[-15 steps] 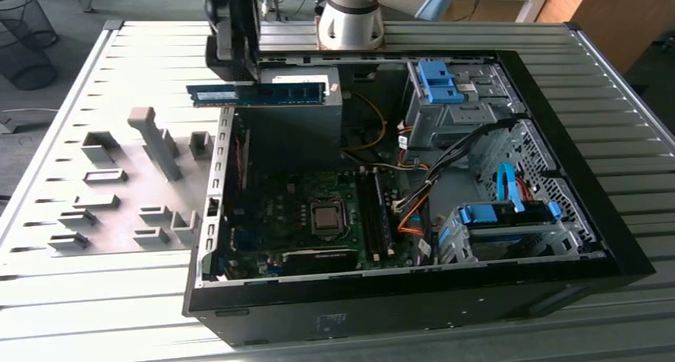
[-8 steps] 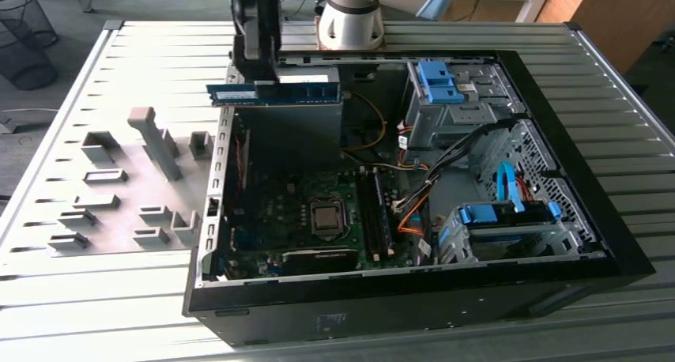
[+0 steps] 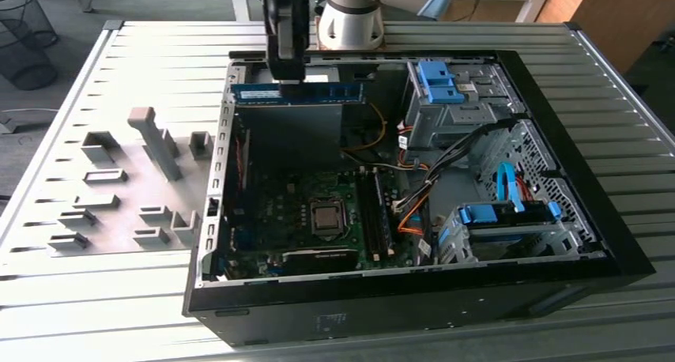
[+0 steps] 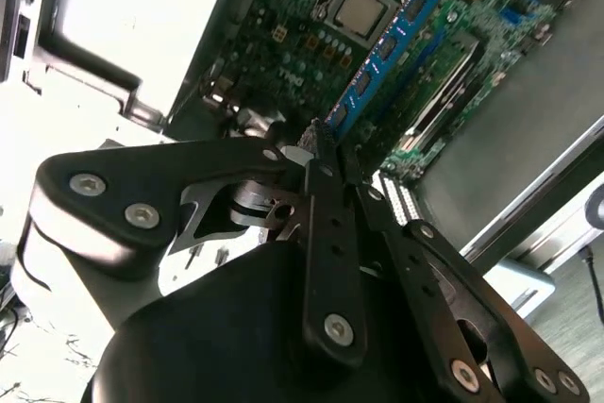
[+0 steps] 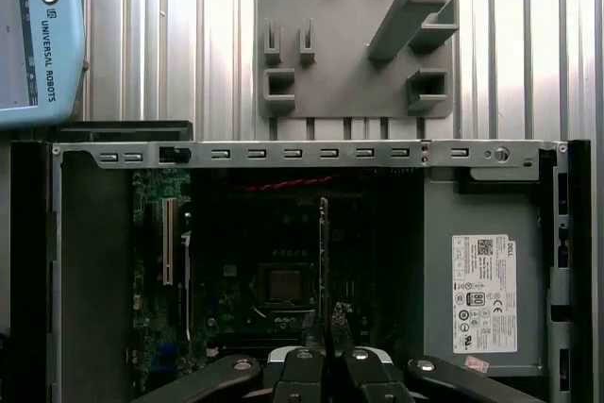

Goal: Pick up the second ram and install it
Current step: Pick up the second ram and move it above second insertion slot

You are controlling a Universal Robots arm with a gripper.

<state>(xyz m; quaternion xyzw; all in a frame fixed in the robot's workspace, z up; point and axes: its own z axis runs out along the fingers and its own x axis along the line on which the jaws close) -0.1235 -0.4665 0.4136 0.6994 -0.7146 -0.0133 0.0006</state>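
A ribbed grey metal tabletop point(image 3: 106, 314) carries a big black computer case point(image 3: 422, 303) that lies open on its side. The case's near wall is close to the tabletop's near edge. Just inside that wall, on the exterior view's right, a chunky light-blue plastic drive clip point(image 3: 507, 214) sits on a metal cage. Beside it lies the flat green main board point(image 3: 280, 212) with a square silver chip point(image 3: 328, 217) in its middle. A flat grey plate with little holders point(image 3: 116, 196) lies on the tabletop next to the case, toward the edge at the exterior view's left.

Farther back, the black robot hand point(image 3: 287, 77) hangs in the air over the far part of the case. Its fingers point(image 4: 328, 214) are pressed together on the long, thin, flat blue memory board with dark chips point(image 3: 297, 93). They pinch it near the middle of its top edge. The blue memory board lies level, up above the case, and touches nothing inside. In the second wrist view it point(image 4: 387, 44) sticks out from the hand point(image 4: 330, 153), with the green main board well behind it.

Behind the case, the round silver base of the robot arm point(image 3: 352, 22) stands near the tabletop's far edge.
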